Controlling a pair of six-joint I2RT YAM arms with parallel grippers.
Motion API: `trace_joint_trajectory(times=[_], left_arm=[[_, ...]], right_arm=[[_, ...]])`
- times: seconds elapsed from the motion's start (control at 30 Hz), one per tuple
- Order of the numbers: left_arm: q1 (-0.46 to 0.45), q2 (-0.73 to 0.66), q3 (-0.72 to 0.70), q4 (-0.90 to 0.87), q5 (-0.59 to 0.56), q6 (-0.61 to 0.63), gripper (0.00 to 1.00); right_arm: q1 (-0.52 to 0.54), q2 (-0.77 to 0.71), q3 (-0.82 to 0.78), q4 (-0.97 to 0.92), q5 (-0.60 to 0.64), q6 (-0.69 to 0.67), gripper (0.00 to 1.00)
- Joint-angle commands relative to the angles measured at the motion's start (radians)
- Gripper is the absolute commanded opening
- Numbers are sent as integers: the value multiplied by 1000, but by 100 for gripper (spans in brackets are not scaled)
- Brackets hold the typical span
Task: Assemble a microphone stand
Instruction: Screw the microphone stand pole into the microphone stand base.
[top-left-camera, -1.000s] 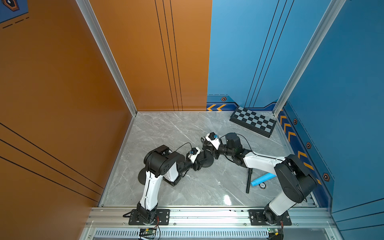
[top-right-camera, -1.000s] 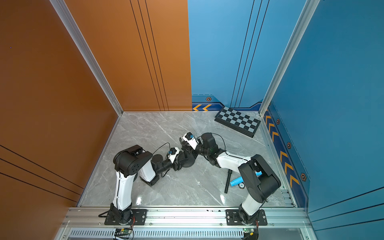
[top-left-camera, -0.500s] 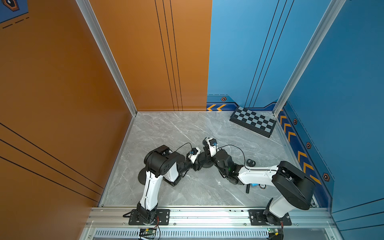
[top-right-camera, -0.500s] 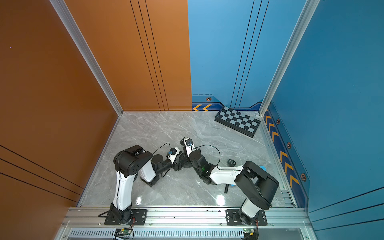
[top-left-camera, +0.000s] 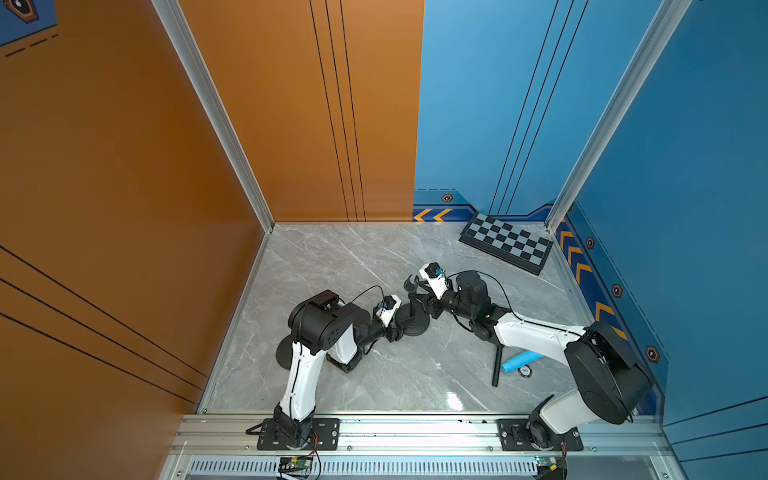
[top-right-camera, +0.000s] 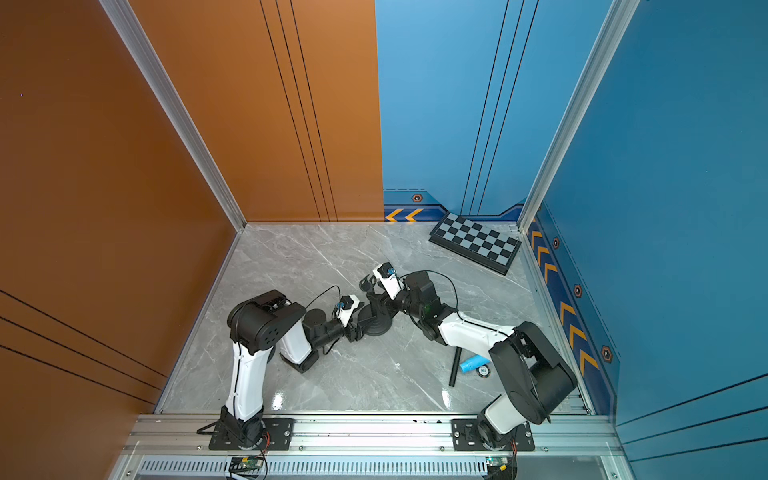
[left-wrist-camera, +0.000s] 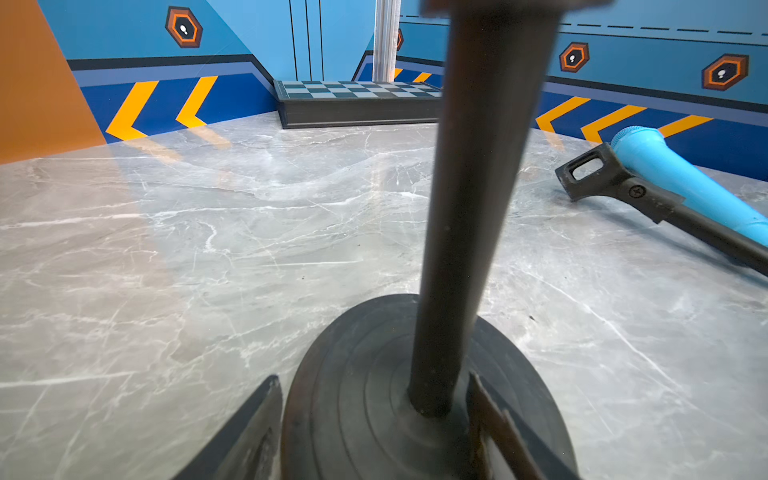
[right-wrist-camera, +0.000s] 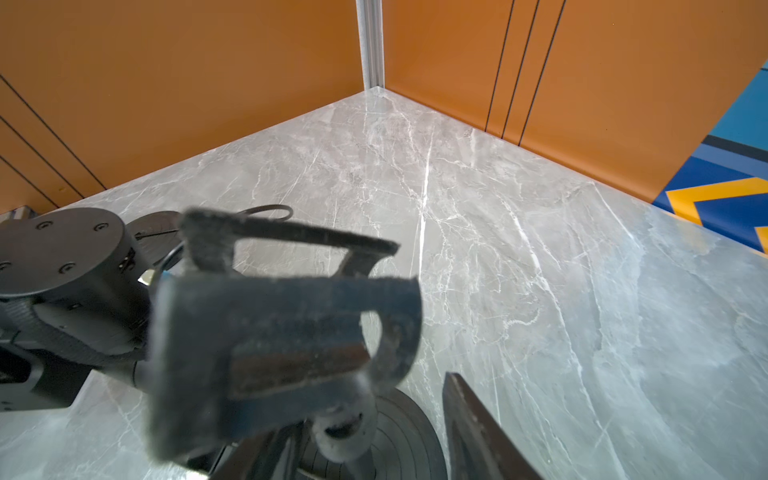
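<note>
On the grey marble table a chessboard lies far right, and the stand rises upright at the middle, between the two arms' ends. The left gripper sits low at the stand's round base, fingers apart on either side of the pole's foot; whether they press anything I cannot tell. The right gripper reaches in from the right just under the clip on top, jaws apart, one finger clear of the pole. Near right lie a loose pole and, just beside it, a blue microphone.
</note>
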Motion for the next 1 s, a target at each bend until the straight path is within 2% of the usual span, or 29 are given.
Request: trace_joint_trajectory(times=[0.0,0.1,0.2,0.23,0.3,0.37,0.43,0.53,0.63,0.77,0.87,0.9,0.97], left_arm=[[-3,63,-30,-175,-29,48,71],[-3,63,-30,-175,-30,48,71],[-2,64,-30,-175,-31,49,71],[-2,66,-29,-175,-30,47,71],[-1,70,-27,-175,-32,44,71],[1,74,-25,-175,-34,41,71],[0,73,-25,-175,-35,41,71],[0,69,-30,-175,-37,41,71],[1,70,-27,-175,-35,41,71],[0,69,-29,-175,-37,41,71],[0,66,-33,-175,-36,45,71],[1,65,-33,-175,-35,47,71],[0,66,-32,-175,-34,47,71]], right_arm=[[-8,50,73,-88,-105,-30,45],[1,70,85,-77,-85,-14,28],[34,54,36,-18,64,-4,17],[55,45,14,5,152,2,14],[129,42,-31,50,424,50,5],[211,66,-74,96,736,144,0],[276,99,-117,167,916,222,0],[349,122,-116,200,1023,180,0],[341,103,-111,210,951,192,0],[306,66,-113,199,806,197,25],[255,21,-125,200,603,138,42],[227,12,-121,181,491,104,46],[164,5,-95,118,263,48,48]])
